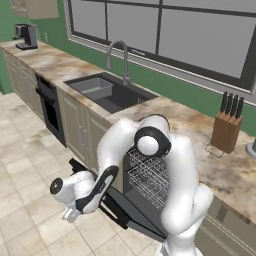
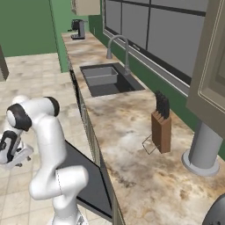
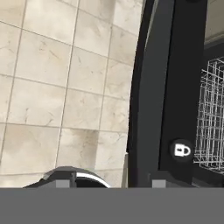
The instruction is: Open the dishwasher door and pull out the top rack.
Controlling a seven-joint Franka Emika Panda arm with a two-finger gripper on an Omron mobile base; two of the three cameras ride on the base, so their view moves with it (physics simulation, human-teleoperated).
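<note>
The dishwasher door [image 1: 135, 216] is swung only partly down, a dark grey panel slanting above the floor, also seen beside the arm [image 2: 88, 178]. Inside the open cavity the top rack [image 1: 134, 159] sits as a silvery wire basket above a lower one [image 1: 150, 186]; my elbow covers part of it. My gripper [image 1: 70, 215] hangs low at the door's outer edge, over the tiles [image 2: 19, 160]. In the hand view the gripper [image 3: 111, 183] is open with nothing held; the door's dark edge [image 3: 144, 87] runs up just inside the right fingertip [image 3: 159, 183]. Wire grid [image 3: 212, 109] shows past the door; which basket it is I cannot tell.
A black oven front [image 1: 50, 107] stands left of beige cabinet doors [image 1: 75, 125]. On the counter are a sink [image 1: 107, 92] with a faucet [image 1: 117, 55], a knife block [image 1: 226, 131] and a coffee machine [image 1: 26, 36]. Tiled floor [image 1: 25, 165] spreads left of the door.
</note>
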